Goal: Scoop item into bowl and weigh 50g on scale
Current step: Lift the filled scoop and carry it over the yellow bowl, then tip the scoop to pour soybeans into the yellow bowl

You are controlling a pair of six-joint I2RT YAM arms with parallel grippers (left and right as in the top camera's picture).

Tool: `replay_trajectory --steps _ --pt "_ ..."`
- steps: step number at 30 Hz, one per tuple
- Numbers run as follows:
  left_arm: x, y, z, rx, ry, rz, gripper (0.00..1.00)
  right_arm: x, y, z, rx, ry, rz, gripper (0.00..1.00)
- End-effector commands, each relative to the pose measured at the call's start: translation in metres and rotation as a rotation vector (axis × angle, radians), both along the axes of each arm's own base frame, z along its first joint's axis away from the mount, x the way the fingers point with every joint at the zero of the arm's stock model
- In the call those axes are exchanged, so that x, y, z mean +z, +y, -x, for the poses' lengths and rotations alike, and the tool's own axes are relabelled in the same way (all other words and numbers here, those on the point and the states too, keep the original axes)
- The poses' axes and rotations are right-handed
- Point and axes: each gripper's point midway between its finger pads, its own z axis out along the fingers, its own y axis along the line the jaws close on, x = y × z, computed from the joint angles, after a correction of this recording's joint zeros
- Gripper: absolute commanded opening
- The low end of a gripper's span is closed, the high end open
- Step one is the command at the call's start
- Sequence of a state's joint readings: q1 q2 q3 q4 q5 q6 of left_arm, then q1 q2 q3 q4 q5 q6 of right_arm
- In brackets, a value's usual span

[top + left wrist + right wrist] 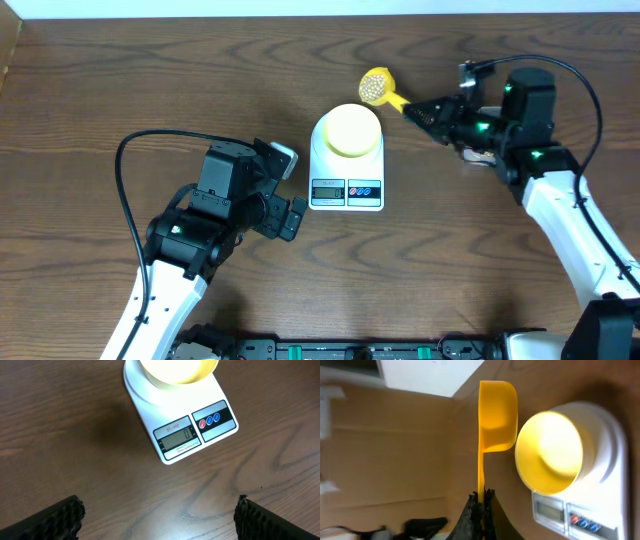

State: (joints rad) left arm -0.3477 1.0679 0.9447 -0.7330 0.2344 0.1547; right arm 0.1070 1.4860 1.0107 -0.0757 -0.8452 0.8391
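The pale yellow bowl (351,131) stands on the white scale (347,192), which reads 0 in the left wrist view (187,434). The bowl looks empty in the right wrist view (549,453). My right gripper (425,113) is shut on the handle of a bright yellow scoop (377,86) that holds tan beans (372,88), above the table just behind and right of the bowl. In the right wrist view the scoop (496,415) hangs beside the bowl, gripped by my right fingers (482,497). My left gripper (288,189) is open and empty, left of the scale; its fingers (160,517) frame bare table.
The table's far edge (320,18) runs along the top of the overhead view. The right arm (560,200) reaches in from the lower right, the left arm (190,240) from the lower left. The clear tub is mostly hidden under the right gripper in the overhead view.
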Motion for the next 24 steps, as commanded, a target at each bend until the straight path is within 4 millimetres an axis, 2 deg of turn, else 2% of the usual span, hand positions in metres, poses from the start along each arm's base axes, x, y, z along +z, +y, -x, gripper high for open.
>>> replay_trajectory --steps 1,5,7,18,24 --pt "0.000 0.000 0.000 -0.002 0.002 0.005 0.98 -0.014 0.009 -0.003 0.068 -0.216 0.218 0.01" --pt "0.000 0.000 -0.001 -0.002 0.002 0.004 0.98 -0.037 0.006 -0.004 0.030 -0.218 0.389 0.01" --pt "0.000 0.000 0.000 -0.002 0.002 0.005 0.98 -0.043 0.006 -0.004 0.026 -0.219 0.432 0.01" --pt "0.000 0.000 0.000 -0.002 0.002 0.005 0.98 -0.048 0.019 0.001 0.120 -0.363 0.585 0.01" --pt "0.000 0.000 0.000 -0.002 0.002 0.005 0.98 -0.051 0.020 -0.001 0.127 -0.407 0.661 0.01"
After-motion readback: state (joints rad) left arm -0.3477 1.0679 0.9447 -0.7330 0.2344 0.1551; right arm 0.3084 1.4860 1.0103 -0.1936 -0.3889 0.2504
